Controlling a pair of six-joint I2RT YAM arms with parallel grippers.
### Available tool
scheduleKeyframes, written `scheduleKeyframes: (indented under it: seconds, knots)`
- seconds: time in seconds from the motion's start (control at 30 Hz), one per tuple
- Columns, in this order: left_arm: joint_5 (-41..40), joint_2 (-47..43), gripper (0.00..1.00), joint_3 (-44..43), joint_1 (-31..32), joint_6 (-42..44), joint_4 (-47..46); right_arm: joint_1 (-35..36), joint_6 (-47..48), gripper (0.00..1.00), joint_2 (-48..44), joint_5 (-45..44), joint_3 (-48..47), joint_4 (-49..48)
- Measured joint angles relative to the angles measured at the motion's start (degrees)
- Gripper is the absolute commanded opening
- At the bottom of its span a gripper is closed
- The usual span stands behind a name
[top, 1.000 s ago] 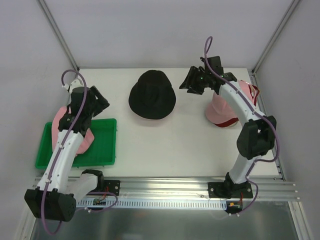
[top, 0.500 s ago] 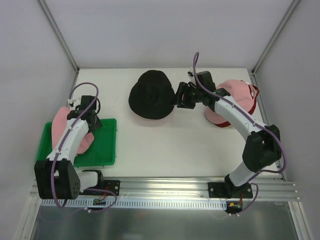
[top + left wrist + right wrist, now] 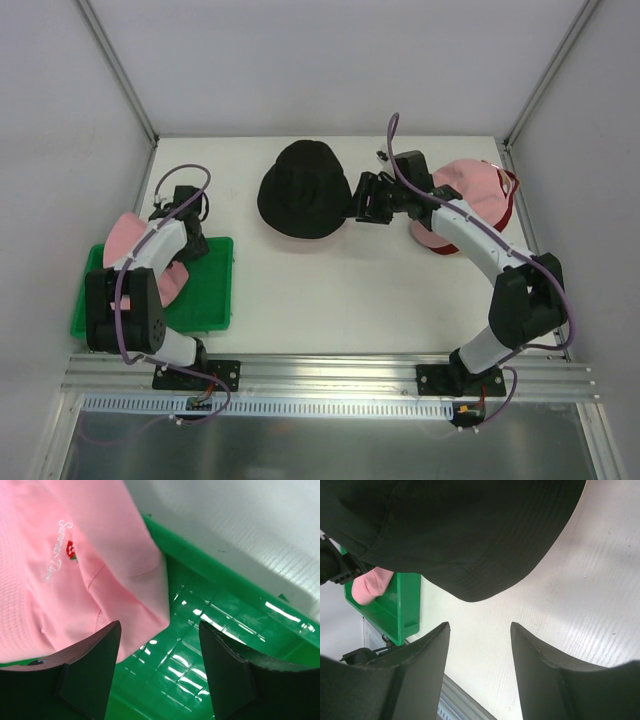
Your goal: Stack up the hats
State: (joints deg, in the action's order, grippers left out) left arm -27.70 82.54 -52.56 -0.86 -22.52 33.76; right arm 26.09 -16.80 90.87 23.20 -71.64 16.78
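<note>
Top external view: the right claw [image 3: 362, 198] has edged down to the brim of the black hat [image 3: 303, 188] at mid-desk [image 3: 330, 290], jaws wide, gripping nothing. The left claw [image 3: 160, 625], open wider, hovers over the pink cap [image 3: 75, 565] in the green tray [image 3: 225, 645]. A pickup appears imminent.

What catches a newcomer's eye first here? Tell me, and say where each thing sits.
The black hat lies mid-table at the back, with the open right gripper beside its brim. At the left, a pink hat lies partly in a green tray, the open left gripper above it.
</note>
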Motion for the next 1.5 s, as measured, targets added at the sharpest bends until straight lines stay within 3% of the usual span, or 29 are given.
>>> scheduleKeyframes:
  seconds: [0.43, 0.57, 0.6, 0.7, 0.97, 1.5]
  knots:
    - [2.0, 6.8, 0.5, 0.8, -3.2, 1.1, -5.1, -1.0, 0.9, 0.54, -1.5, 1.1, 0.8, -1.4]
    - [2.8, 7.5, 0.27, 1.0, -4.5, 0.8, -5.6, -1.2, 1.0, 0.53, -1.5, 1.3, 1.4, -1.5]
    - [3.2, 7.6, 0.15, 1.0, -4.5, 0.7, -5.6, -1.2, 1.0, 0.52, -1.5, 1.3, 1.4, -1.5]
    - [3.6, 7.6, 0.0, 1.0, -4.5, 0.8, -5.8, -1.3, 1.0, 0.51, -1.5, 1.3, 1.4, -1.6]
    - [5.4, 1.9, 0.0, -1.6, -4.5, 2.8, 0.6, -1.4, 1.0, 0.5, -1.9, 1.5, 1.4, -1.6]
    - [21.6, -26.5, 0.0, -17.6, -4.5, 7.8, 19.7, -1.4, 0.7, 0.5, -3.2, 1.9, -1.9, 0.5]
